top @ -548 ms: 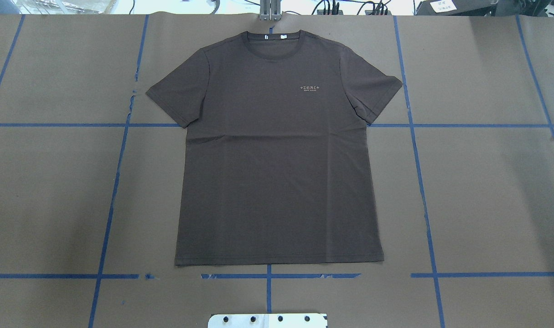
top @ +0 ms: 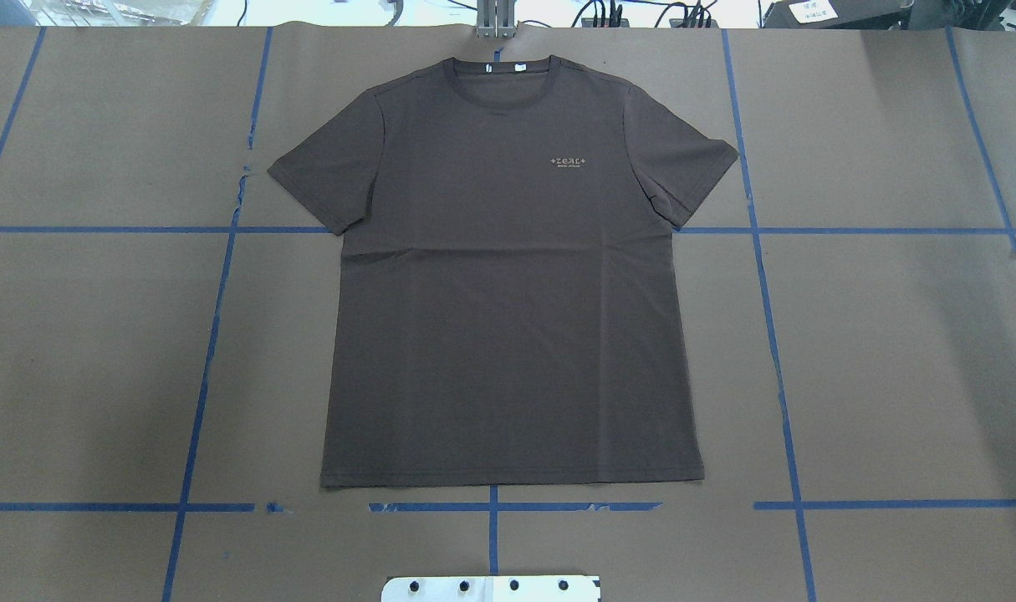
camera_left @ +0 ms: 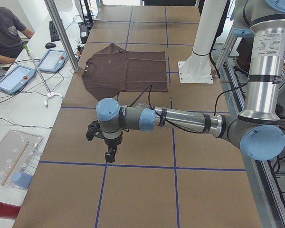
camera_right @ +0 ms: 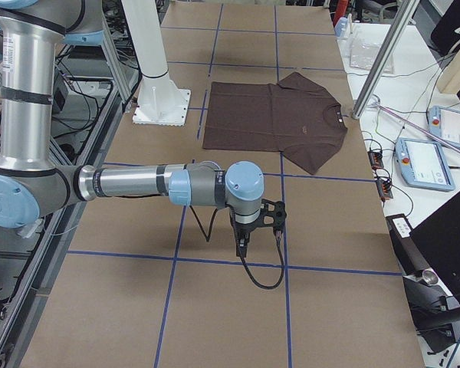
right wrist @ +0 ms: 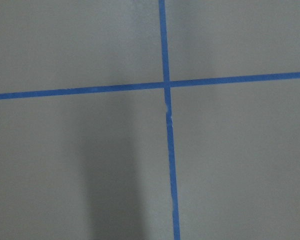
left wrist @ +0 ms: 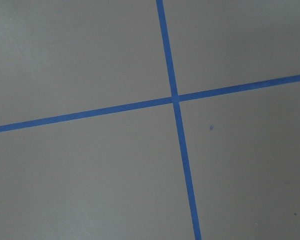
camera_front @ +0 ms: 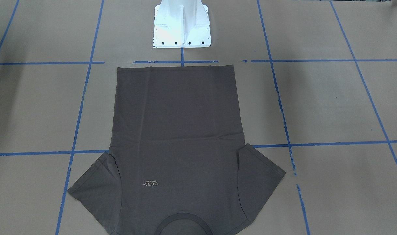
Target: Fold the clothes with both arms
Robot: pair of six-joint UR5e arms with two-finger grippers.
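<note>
My left pincer [camera_left: 109, 156] hangs fingers-down over the bare table [camera_left: 133, 190], above a blue tape crossing [left wrist: 175, 98]. From this side view I cannot tell whether it is spread or pressed together. My right pincer [camera_right: 241, 249] hangs the same way at the opposite end of the table, and its state is just as unreadable.

Both are well apart from the T-shirt [top: 508, 276], which lies flat and face-up at the table's centre. Seen from overhead, the collar [top: 502, 71] is at 12 o'clock and the hem [top: 512, 478] is at 6 o'clock, near the white pedestal [top: 491, 588]. The near sleeve [top: 328, 171] is at 10 o'clock and the far sleeve [top: 687, 163] at 2 o'clock.

The fold has not begun, so the step in hand looks like the approach. To do it well, I judge I should bring both pincers in together and come down spread. Each should pinch only the thin cloth at matching edge points. I should then lift evenly so the shirt does not skew or drag across the paper.
</note>
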